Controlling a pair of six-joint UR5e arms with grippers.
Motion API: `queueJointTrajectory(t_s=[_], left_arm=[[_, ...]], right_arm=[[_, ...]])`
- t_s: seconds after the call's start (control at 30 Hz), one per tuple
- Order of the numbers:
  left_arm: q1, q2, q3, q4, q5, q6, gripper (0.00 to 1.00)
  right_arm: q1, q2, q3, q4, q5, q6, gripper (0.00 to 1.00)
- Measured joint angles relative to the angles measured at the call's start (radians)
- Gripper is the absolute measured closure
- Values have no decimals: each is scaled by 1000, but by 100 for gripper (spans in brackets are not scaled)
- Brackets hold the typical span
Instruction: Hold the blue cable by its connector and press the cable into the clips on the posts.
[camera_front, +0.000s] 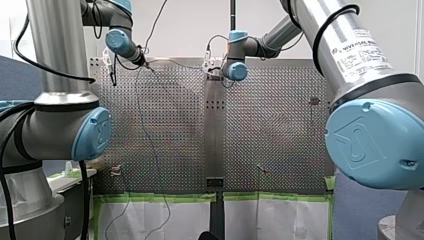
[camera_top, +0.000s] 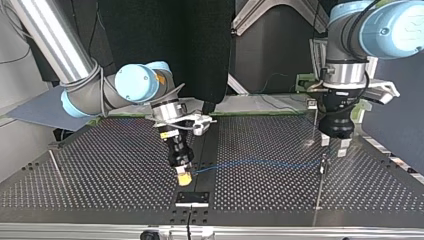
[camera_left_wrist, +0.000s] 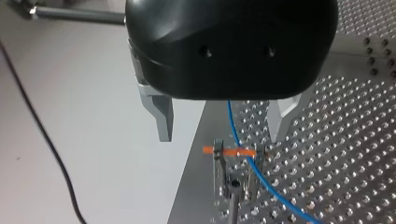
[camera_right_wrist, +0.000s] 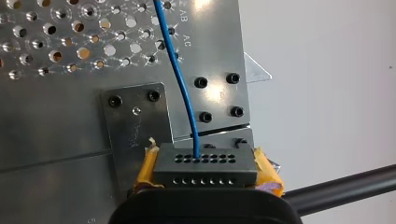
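— What does the right gripper hold?
— One connector, low centre of the top view, ending the one blue cable.
— And the left gripper?
— Spread wide, its two fingers astride the cable over one clip.

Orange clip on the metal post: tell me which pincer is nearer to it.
Left. My left pincer hangs right over the orange clip, open fingers either side. My right pincer is away along the thin blue cable, shut on the dark grey block connector.
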Motion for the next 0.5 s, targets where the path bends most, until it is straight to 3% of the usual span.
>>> queueJointTrajectory(t_s=[0.2,0.5], left_arm=[[-20,0,1,1,-18,47,0],[-42,-27,0,-2,-50,79,0]], right_arm=[[0,0,0,3,5,-1,100],[-1,2,0,7,11,-2,100]])
